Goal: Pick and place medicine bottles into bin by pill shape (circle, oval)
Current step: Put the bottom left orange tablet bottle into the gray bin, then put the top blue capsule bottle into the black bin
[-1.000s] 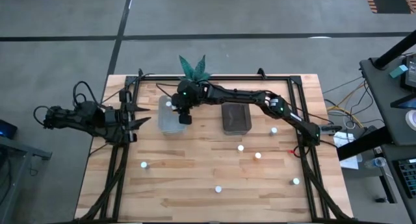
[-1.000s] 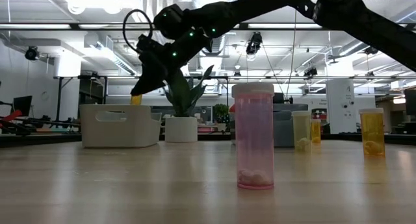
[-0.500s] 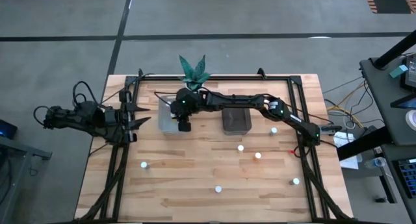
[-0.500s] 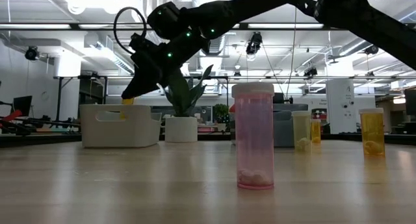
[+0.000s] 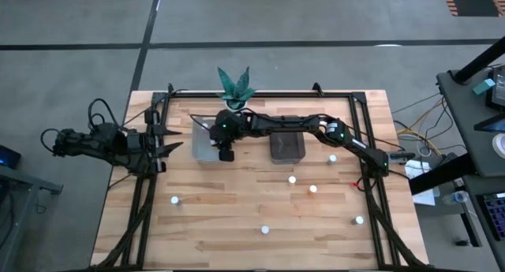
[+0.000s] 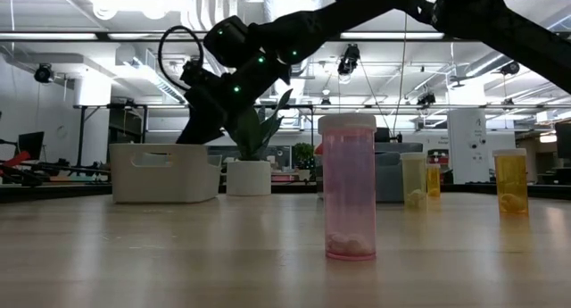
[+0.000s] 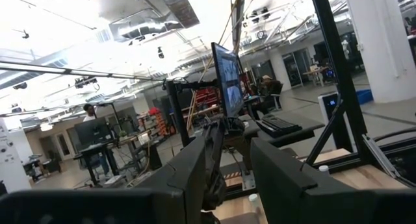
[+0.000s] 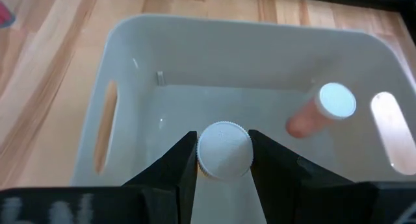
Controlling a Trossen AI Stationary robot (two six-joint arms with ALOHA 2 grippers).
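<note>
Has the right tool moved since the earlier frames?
Yes. The right tool, shut on a white-capped bottle, has dropped below the pale bin's rim in the low view.

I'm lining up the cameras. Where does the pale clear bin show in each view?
High view: the pale clear bin is left of centre, under the right tool.
Low view: left, beside the potted plant.
Left wrist view: not in it.
Right wrist view: fills the picture, a capped bottle gripped above it.
Shared landmark: the right tool over the bin.
</note>
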